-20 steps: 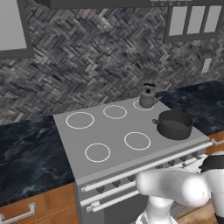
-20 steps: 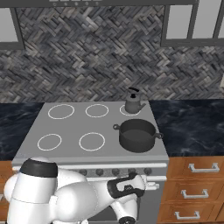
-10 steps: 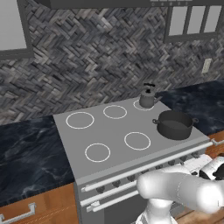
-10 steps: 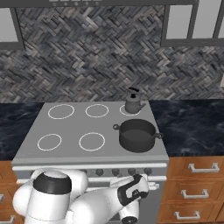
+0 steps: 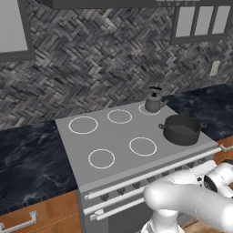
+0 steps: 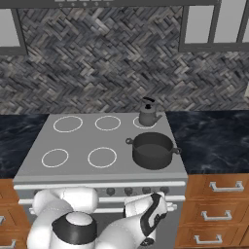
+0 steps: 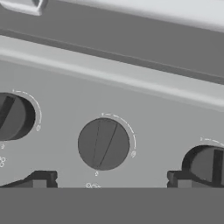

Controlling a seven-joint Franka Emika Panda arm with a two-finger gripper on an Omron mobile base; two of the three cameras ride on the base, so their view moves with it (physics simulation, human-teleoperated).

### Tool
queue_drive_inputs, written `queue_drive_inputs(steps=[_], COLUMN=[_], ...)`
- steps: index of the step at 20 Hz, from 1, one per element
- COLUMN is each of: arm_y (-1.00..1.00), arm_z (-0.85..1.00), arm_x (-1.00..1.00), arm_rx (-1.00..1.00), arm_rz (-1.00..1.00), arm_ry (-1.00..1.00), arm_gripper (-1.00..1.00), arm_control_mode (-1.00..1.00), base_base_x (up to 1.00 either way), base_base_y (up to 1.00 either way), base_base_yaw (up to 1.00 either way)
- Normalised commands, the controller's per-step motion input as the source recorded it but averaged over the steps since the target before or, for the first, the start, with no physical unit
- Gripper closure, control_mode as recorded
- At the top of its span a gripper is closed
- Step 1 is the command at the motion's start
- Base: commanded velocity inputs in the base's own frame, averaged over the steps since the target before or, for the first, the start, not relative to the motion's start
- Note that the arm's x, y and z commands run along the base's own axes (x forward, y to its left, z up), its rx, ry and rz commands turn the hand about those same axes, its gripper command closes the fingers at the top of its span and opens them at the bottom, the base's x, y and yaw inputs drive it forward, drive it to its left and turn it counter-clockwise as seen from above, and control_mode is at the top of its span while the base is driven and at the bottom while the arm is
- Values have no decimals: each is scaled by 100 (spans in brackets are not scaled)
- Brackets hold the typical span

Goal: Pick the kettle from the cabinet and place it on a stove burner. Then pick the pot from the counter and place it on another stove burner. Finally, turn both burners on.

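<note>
Low at the front of the stove, the robot's gripper faces the control panel at close range, its two dark fingertips spread wide with nothing between them. Seen from the hand, a round dark knob sits on the panel between and just beyond the tips, untouched, with another knob to its left and a third to its right; a pale bar, apparently the oven door handle, crosses the top of that view.

Up on the flat grey cooktop, the kettle stands upright on the far right burner, close to the herringbone tile wall. Just nearer than it, the pot sits open and lidless on the near right burner, its loop handles pointing left and right. Kettle and pot are close together but do not touch. From the right base camera the same pair appears: kettle far, pot near, with four white burner rings bare to their left.

Black marble-look counter flanks the stove on both sides, above brown drawers with silver handles. The arm's white links curl low in front of the oven.
</note>
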Motion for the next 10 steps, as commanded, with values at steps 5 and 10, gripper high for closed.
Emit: queue_drive_inputs(steps=[5,10], arm_y=[-13,-15], arm_z=[-22,-22], arm_x=[22,21], arm_rx=[0,0], arm_rz=[1,1], arm_ry=[-3,-4], arm_gripper=[-100,-100], arm_control_mode=[-100,-100], base_base_x=[0,0], base_base_y=[0,0], base_base_yaw=[0,0])
